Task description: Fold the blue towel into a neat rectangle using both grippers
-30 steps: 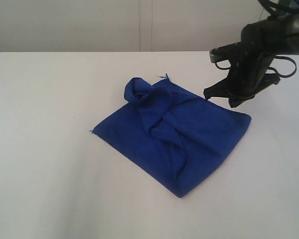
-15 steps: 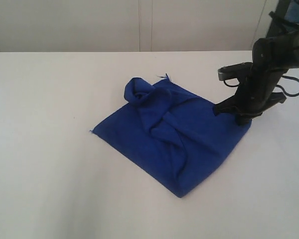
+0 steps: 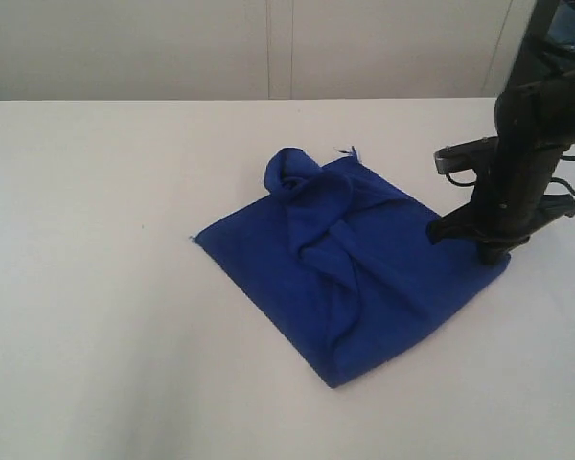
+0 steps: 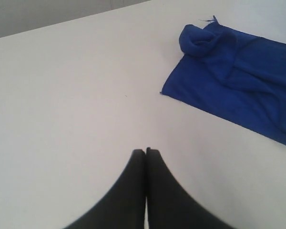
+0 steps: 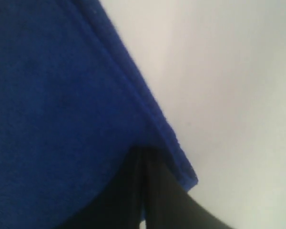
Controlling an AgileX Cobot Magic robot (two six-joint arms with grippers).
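The blue towel [image 3: 364,278] lies on the white table [image 3: 96,316] as a rough, partly folded square, with a bunched lump at its far corner and a ridge of folds running down its middle. My right gripper [image 3: 489,251] is shut, and its tips press down on the towel's right corner. The right wrist view shows the closed fingertips [image 5: 143,151] resting on the cloth [image 5: 62,95] just inside the hemmed corner, with no cloth visibly pinched between them. My left gripper [image 4: 146,150] is shut and empty over bare table, well away from the towel [image 4: 238,90]. The exterior view does not show it.
A pale wall [image 3: 268,48] runs behind the table's far edge. Bare white tabletop surrounds the towel on all sides. A tiny dark speck [image 3: 142,226] marks the table to the towel's left.
My right gripper came down onto the towel's right corner and moved right. The whole towel slid to the right with it. The left gripper stayed shut.
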